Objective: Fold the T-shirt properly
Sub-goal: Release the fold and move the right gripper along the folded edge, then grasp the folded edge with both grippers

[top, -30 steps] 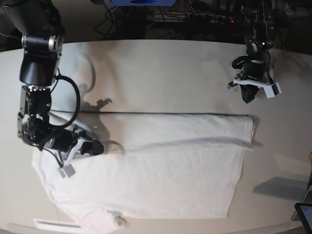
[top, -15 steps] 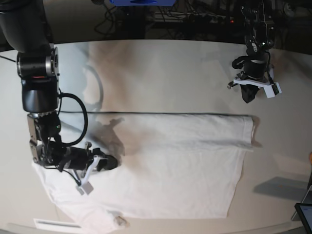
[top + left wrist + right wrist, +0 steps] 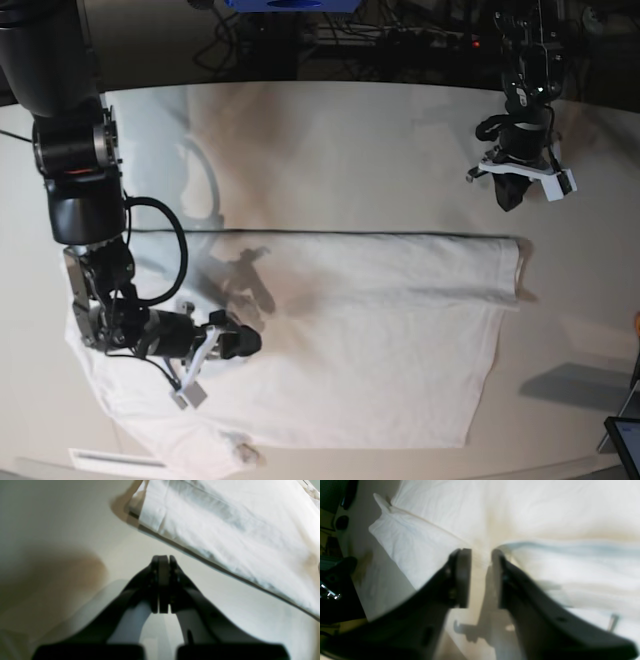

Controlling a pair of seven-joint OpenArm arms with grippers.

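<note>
T-shirt (image 3: pixel 340 340) lies partly folded on counter (image 3: pixel 350 150); soft, limp cloth, best pinched at a hem corner; right hand (image 3: pixel 481 576) spread above it, left hand (image 3: pixel 161 585) pressed together, empty.

Plain white T-shirt (image 3: pixel 350 340), no pattern, grey shadows in creases. Off-white table (image 3: pixel 330 150), brownish shadow patches. Black arms; right gripper (image 3: pixel 481 555) black, left gripper (image 3: pixel 163 560) black.
</note>
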